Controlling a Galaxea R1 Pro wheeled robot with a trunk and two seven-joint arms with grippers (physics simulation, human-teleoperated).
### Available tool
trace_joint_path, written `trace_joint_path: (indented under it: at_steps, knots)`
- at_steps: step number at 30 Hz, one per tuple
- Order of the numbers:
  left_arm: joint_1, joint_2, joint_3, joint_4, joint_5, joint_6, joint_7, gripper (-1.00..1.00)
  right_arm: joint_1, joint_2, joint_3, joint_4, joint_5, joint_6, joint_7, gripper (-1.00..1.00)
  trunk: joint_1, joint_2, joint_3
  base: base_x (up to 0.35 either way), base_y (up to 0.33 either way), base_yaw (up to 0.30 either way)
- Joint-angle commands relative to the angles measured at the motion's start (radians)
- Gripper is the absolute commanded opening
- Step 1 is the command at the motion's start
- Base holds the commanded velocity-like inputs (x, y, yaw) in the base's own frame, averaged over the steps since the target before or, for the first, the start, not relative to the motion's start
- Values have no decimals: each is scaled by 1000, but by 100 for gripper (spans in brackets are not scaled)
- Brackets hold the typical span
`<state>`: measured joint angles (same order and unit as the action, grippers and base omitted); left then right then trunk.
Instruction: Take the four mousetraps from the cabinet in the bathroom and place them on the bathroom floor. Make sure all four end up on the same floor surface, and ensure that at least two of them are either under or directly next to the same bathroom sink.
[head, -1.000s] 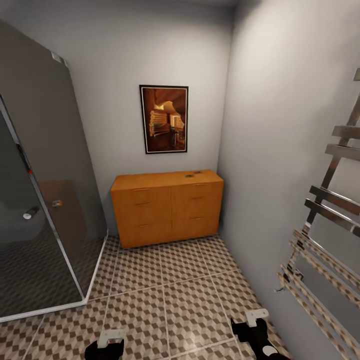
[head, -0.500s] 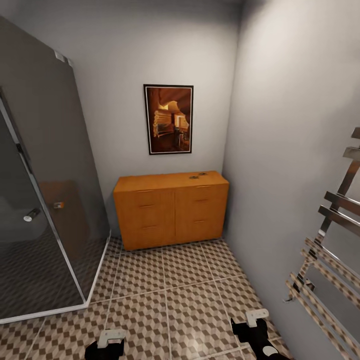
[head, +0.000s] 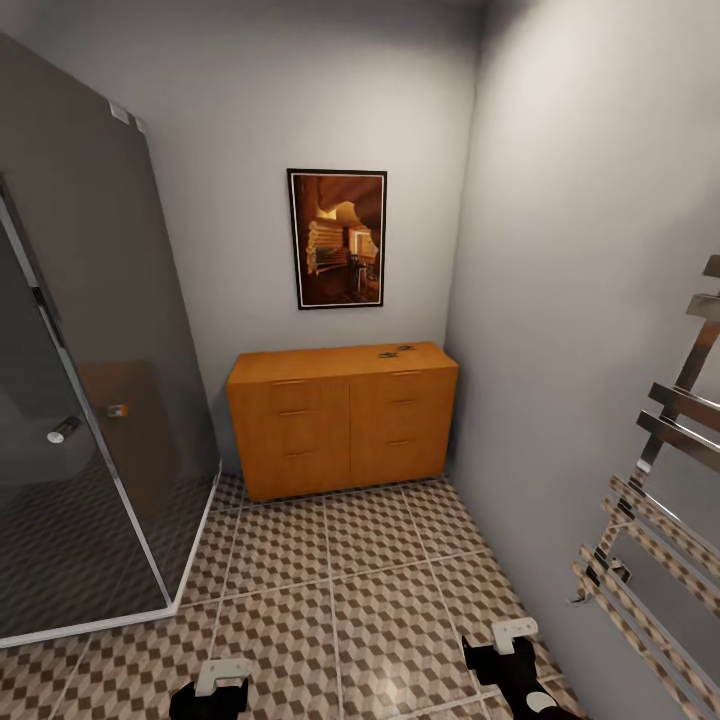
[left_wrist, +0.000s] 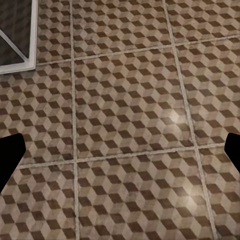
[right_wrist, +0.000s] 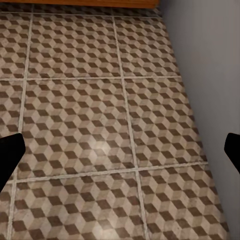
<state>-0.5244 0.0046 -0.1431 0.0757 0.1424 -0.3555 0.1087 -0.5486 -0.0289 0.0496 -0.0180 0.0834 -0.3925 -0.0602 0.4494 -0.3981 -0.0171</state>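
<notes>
The orange-brown cabinet (head: 342, 418) stands against the far wall, its six drawers shut. On its top near the right end lie two small dark mousetraps (head: 387, 354), close together; more I cannot make out. The cube-patterned bathroom floor (head: 380, 590) stretches from the cabinet to me. My left gripper (head: 222, 685) and right gripper (head: 510, 640) hang low over the tiles, far from the cabinet. In the wrist views the left gripper (left_wrist: 120, 155) and right gripper (right_wrist: 120, 152) are open, with bare floor between the fingers. The sink is out of view.
A glass shower enclosure (head: 90, 400) with a white base rim takes up the left side. A chrome towel rail (head: 660, 480) juts from the grey right wall. A framed picture (head: 337, 238) hangs above the cabinet.
A second ago the view shifted slightly left and closer to the cabinet, then held still. Nothing in the room has moved, and both grippers keep their pose.
</notes>
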Motion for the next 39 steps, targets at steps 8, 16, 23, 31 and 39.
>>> trace_joint_path:
  at_steps: [8,16,23,31,39]
  knots:
    - [-2,0,-9,4,9,-7,0,100,-1,0,4,1,9,-2,-9,100,1,-2,-2,0,0,0]
    - [-2,0,-8,4,9,-7,2,100,-1,0,5,1,9,-1,-9,100,1,-2,-2,0,0,0]
    - [-2,0,-8,3,9,-7,0,100,-1,0,4,1,9,0,-9,100,1,-2,-2,0,0,0]
    - [-2,1,-7,3,8,-9,2,100,-1,0,4,1,9,0,-10,100,1,-2,-2,0,0,0]
    - [-2,3,-8,3,8,-8,-1,100,-1,0,4,1,9,0,-8,100,1,-2,-2,0,0,0]
